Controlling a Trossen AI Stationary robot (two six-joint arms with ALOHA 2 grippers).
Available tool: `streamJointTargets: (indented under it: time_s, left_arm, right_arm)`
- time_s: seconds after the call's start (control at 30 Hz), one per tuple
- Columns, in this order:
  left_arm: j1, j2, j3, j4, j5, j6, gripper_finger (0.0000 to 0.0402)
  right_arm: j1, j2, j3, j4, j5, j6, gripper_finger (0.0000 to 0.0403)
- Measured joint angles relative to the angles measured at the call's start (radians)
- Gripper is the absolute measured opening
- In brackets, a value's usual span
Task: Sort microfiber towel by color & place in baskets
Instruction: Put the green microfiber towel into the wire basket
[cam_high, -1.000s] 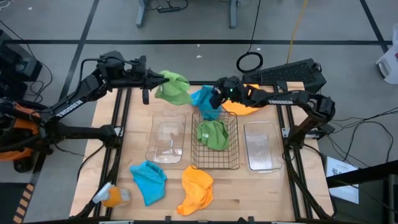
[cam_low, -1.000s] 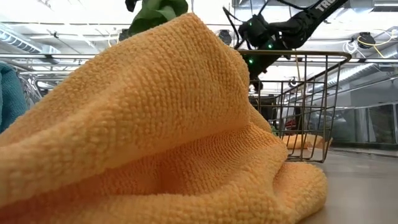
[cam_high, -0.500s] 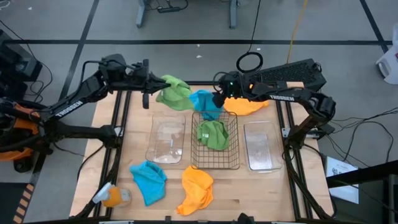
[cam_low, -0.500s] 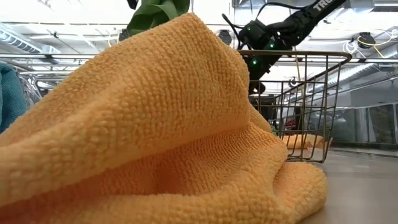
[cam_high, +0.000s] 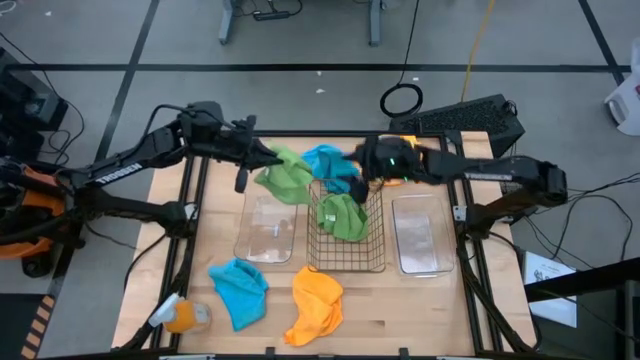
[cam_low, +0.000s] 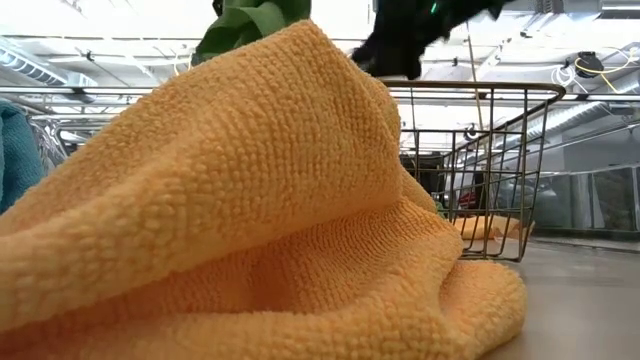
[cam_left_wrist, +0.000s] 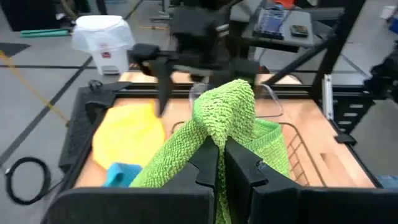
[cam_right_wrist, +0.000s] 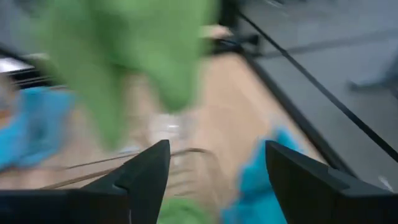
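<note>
Both arms shifted toward the near edge over wooden table (cam_high: 480, 320)

Wooden table (cam_high: 400, 300) with towels (cam_high: 240, 292), baskets (cam_high: 420, 235)

orange-and-white object (cam_high: 180, 317): table's near-left corner | black box (cam_high: 468, 115): far-right edge | cable coil (cam_high: 401, 100): floor

The high view looks straight down on the whole counter (cam_high: 200, 250). The low view sits at counter height, pressed against an orange towel (cam_low: 230, 200). Each wrist view faces forward; both share the wire basket (cam_high: 345, 235) with the high view.
</note>
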Motion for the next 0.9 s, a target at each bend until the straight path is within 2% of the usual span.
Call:
streamJointTargets:
  time_s: [0.2, 0.27, 0.4, 0.47, 0.6, 0.7, 0.9]
  left_arm:
    - [-0.070, 0.054, 0.000, 0.022, -0.001, 0.028, 0.0015]
    - [-0.091, 0.074, 0.000, 0.036, -0.002, 0.027, 0.0015]
    - [-0.136, 0.110, 0.000, 0.067, -0.007, 0.027, 0.0015]
    - [-0.161, 0.131, 0.000, 0.094, -0.010, 0.027, 0.0015]
    - [-0.201, 0.172, 0.000, 0.156, -0.015, 0.034, 0.0015]
    - [-0.224, 0.194, 0.000, 0.185, -0.016, 0.058, 0.0015]
    - [-0.257, 0.201, 0.000, 0.195, -0.065, 0.088, 0.0015]
  right_arm:
    - [0.214, -0.001, -0.002, 0.081, 0.009, -0.007, 0.0301]
    - [0.268, 0.005, -0.002, 0.110, 0.073, -0.006, 0.0319]
    - [0.347, 0.008, -0.003, 0.116, 0.272, -0.007, 0.0355]
    - [0.371, 0.021, -0.003, 0.138, 0.314, -0.004, 0.0372]
    - [0.395, 0.066, -0.003, 0.282, 0.307, 0.000, 0.0396]
    - [0.399, 0.105, -0.003, 0.356, 0.264, 0.015, 0.0396]
    - [0.391, 0.181, -0.003, 0.369, 0.215, 0.044, 0.0392]
